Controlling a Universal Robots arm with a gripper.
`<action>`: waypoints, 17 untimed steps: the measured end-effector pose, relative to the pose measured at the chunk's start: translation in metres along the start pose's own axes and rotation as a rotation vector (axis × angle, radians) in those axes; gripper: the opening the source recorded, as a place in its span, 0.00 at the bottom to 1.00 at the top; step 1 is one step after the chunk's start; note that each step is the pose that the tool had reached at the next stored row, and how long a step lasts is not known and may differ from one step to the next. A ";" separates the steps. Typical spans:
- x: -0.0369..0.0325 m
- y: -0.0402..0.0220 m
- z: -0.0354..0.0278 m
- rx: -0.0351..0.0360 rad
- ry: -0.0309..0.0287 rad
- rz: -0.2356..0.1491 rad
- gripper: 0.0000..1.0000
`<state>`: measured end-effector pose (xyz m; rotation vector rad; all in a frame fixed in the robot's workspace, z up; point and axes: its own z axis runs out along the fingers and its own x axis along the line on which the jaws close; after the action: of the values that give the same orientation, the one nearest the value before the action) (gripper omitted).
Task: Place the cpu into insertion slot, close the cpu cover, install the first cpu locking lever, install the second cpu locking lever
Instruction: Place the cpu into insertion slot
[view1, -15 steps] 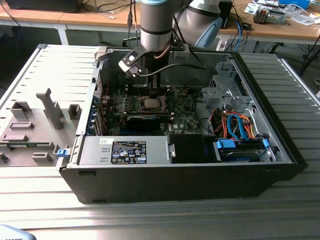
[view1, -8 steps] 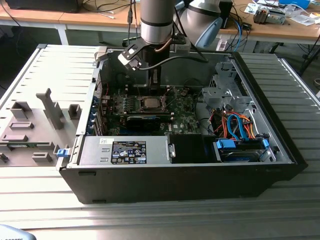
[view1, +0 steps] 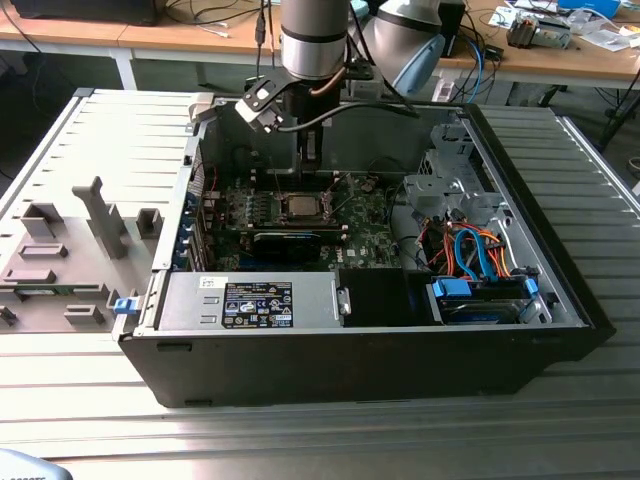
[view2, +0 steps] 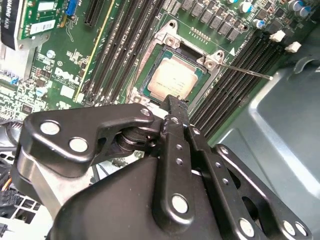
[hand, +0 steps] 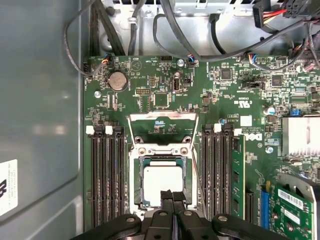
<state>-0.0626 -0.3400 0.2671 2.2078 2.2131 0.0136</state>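
Nearest, table (view1: 320, 440): ribbed metal surface carrying an open black computer case (view1: 350, 375), with a grey fixture plate (view1: 110, 130) just beside the case at the exterior view's left.
Power supply (view1: 255, 300): silver box with a label, along the case's near edge.
Drive bay (view1: 480, 300): in the case's near corner at the exterior view's right, with blue and orange cables (view1: 475, 250) looping above it.
Black card (view1: 285, 243): lies across the green motherboard (hand: 150, 80), between the power supply and the socket.
cpu (hand: 162, 182): seated flat in the insertion slot (hand: 160, 150), silvery top up, near the motherboard's middle, with rows of long black memory slots (hand: 105, 175) along both sides.
gripper (hand: 167, 195): black fingers (view2: 175, 135) pressed together with no gap and nothing clamped between them. The tips hang over one edge of the cpu, and contact cannot be judged.
cpu cover (hand: 162, 116): raised on its hinge at the slot's edge opposite the fingertips, with green board visible through its window.
locking lever (view2: 247, 71): thin metal rod angled out from a corner of the slot, over the memory slots.
Arm (view1: 312, 40): grey column dropping straight into the case above the slot.
Wooden desks (view1: 560, 60): beyond the case's far wall, strewn with cables.
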 end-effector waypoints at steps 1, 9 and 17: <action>0.0000 0.0000 -0.0013 0.0000 0.0000 0.000 0.11; 0.0000 0.0002 -0.0129 -0.0001 -0.0001 0.000 0.11; -0.0001 0.0005 -0.0256 -0.0001 -0.0001 0.000 0.11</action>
<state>-0.0626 -0.3399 0.2927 2.2077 2.2131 0.0135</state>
